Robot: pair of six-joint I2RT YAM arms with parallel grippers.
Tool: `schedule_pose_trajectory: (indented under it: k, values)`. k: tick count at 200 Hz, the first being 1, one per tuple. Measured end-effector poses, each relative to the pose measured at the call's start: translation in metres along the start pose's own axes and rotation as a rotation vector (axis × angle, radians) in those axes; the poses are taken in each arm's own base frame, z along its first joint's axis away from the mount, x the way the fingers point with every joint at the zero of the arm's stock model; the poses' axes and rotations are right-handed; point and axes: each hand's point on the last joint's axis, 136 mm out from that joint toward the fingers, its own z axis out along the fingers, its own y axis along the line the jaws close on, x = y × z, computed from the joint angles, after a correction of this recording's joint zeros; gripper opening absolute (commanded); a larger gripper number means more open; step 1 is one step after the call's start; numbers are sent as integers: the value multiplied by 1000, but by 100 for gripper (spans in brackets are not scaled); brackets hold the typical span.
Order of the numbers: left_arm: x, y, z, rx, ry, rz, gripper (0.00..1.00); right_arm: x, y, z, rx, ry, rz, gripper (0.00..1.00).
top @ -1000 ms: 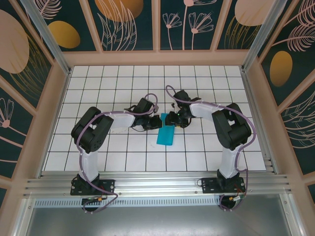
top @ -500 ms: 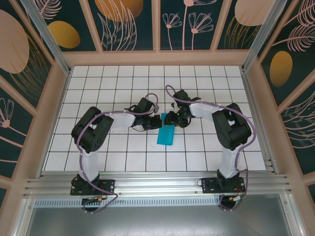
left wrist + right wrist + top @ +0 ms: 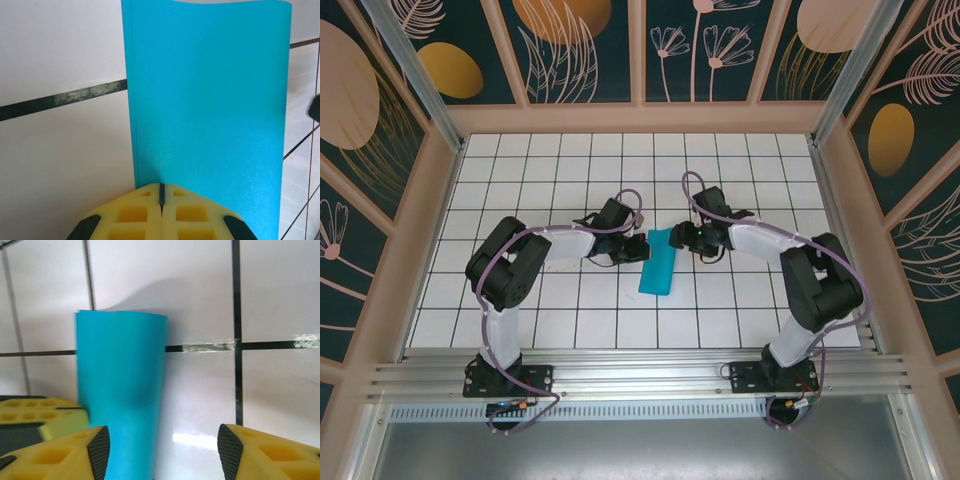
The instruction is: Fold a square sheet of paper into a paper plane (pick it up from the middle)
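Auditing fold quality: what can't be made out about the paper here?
- Left wrist: the left gripper hides where it meets the folded teal paper; pinching or pressing, unclear.
- Right wrist: the bottom of the frame cuts off its near end.
- Top external: creases too small to see.

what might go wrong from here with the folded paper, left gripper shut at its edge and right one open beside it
1. The paper looks bowed at its end in both wrist views; the fold may spring open if the shut left gripper lets go.
2. That gripper meets it at one edge only, so a push could pivot it.
3. The open right gripper has a finger beside the paper and might nudge it askew.
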Motion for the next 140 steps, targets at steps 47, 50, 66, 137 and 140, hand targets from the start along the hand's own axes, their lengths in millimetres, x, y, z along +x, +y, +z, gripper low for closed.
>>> schedule_pose_trajectory:
  k: [47,50,66,137,140]
  values:
    - [0,0,0,-1,0,7,5,8,37,-20,-219,-42,30,7]
    - [0,0,0,-1,0,7,5,10,39,-19,-229,-37,26,6]
    - [0,0,0,0,1,7,5,22,48,-16,-274,0,30,6]
    - [0,0,1,0,2,7,4,51,39,12,-285,111,69,6]
    - [0,0,1,0,2,7,4,52,38,13,-282,115,71,6]
